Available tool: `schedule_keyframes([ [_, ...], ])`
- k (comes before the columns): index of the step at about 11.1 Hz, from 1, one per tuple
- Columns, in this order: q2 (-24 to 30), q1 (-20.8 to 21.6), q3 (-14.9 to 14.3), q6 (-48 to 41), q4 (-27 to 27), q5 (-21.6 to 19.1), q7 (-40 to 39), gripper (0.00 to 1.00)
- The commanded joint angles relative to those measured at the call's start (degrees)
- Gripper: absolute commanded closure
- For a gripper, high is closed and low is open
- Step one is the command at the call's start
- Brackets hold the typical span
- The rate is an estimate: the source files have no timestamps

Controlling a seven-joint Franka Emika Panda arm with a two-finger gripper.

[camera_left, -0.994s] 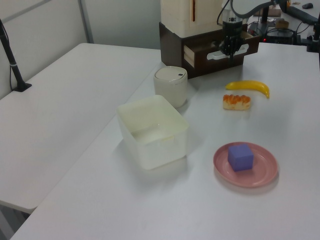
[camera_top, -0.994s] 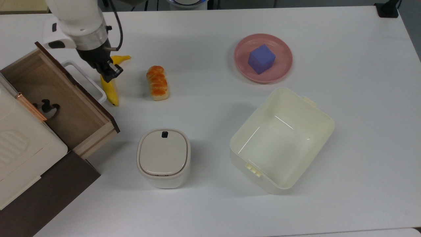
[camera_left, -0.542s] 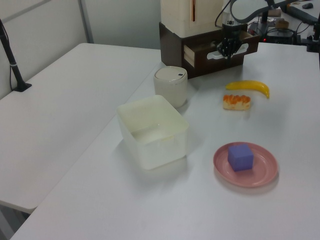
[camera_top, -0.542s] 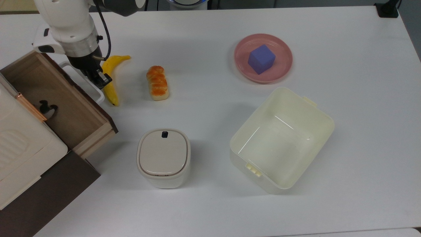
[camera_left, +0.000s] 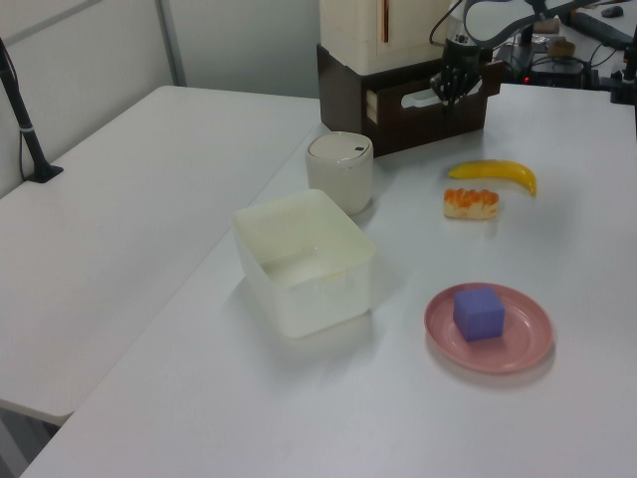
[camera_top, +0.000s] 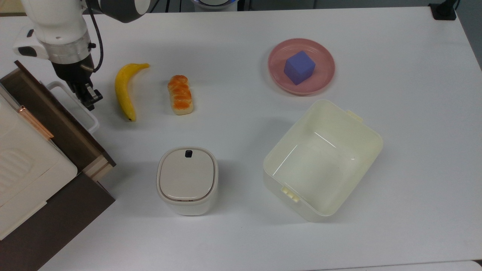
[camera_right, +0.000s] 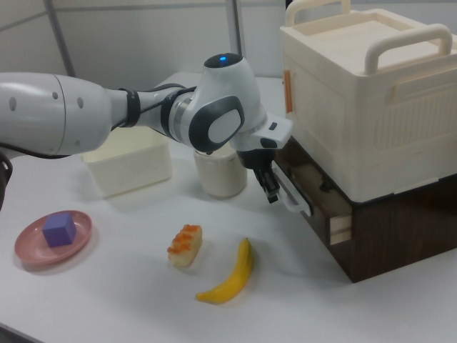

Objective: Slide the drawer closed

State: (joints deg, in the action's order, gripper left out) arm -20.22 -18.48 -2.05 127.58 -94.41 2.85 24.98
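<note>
White table [camera_top: 241, 233] carries everything we see. Next in size: the dark brown cabinet [camera_right: 400, 221] at the top view's left edge, with a cream plastic case [camera_right: 371, 93] stacked on it. The drawer [camera_top: 62, 120] sticks out of the cabinet only a little; we see a thin strip of light wood at its end [camera_top: 98, 166], and its white loop handle [camera_top: 77, 107] points toward the banana. In the right view the drawer's front [camera_right: 314, 204] stands slightly proud of the cabinet.

The arm [camera_right: 107, 118] reaches in from the right view's left. The gripper [camera_top: 90, 97] sits right at the handle, fingers close together; they do not pinch the handle but just press against it.

The cream tub [camera_top: 322, 160] sits open at the top view's lower right. The white lidded bin [camera_top: 187, 180] stands near the drawer's corner, apart from it. The pink plate [camera_top: 324, 79] holds a purple cube [camera_top: 299, 67]. The banana [camera_top: 124, 92] lies just beside the gripper in the top view, not touching. The bread roll [camera_top: 180, 94] lies beside the banana, toward the top view's right.
</note>
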Motion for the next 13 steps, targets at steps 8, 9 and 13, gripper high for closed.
schedule_keyframes([
  [8,-3.77,-0.94,-1.02,15.76,1.94,2.24,0.33,1.0],
  [9,-3.77,-0.94,-0.94,15.77,1.94,3.73,0.41,1.0],
  [13,-3.51,-0.07,0.02,15.15,1.42,5.23,-2.21,1.0],
])
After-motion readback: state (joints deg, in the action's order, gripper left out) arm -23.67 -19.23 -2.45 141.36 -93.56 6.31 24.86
